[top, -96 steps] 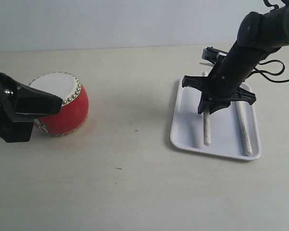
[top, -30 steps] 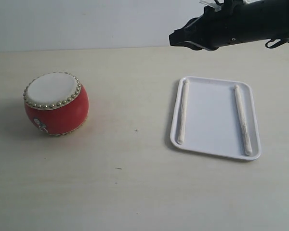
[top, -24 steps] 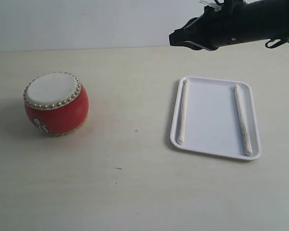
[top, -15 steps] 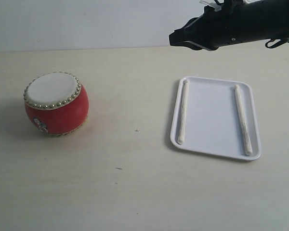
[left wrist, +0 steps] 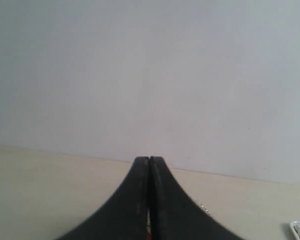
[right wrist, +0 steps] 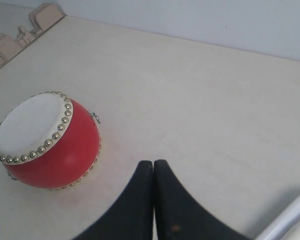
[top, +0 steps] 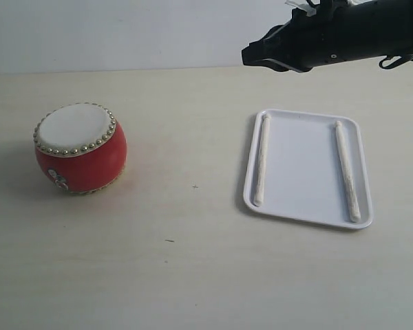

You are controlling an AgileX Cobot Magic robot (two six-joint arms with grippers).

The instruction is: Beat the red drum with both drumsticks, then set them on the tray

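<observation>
The red drum (top: 80, 148) stands upright on the left of the table, cream skin up; the right wrist view shows it too (right wrist: 47, 140). On the right lies the white tray (top: 303, 168), its rim corner in the right wrist view (right wrist: 290, 220). One drumstick (top: 261, 159) rests along its left rim, the other drumstick (top: 346, 170) near its right side. My right gripper (top: 251, 56) hangs high behind the tray, shut and empty (right wrist: 153, 164). My left gripper (left wrist: 149, 160) is shut with nothing in it and is out of the exterior view.
The pale tabletop (top: 193, 261) runs back to a white wall (top: 124, 27). A notched wooden piece (right wrist: 20, 30) sits at the table's far corner in the right wrist view.
The right gripper let go of a drumstick on the tray and rose up behind it. The left arm withdrew from beside the drum, out of the exterior view. Only the left arm still moved in the last second.
</observation>
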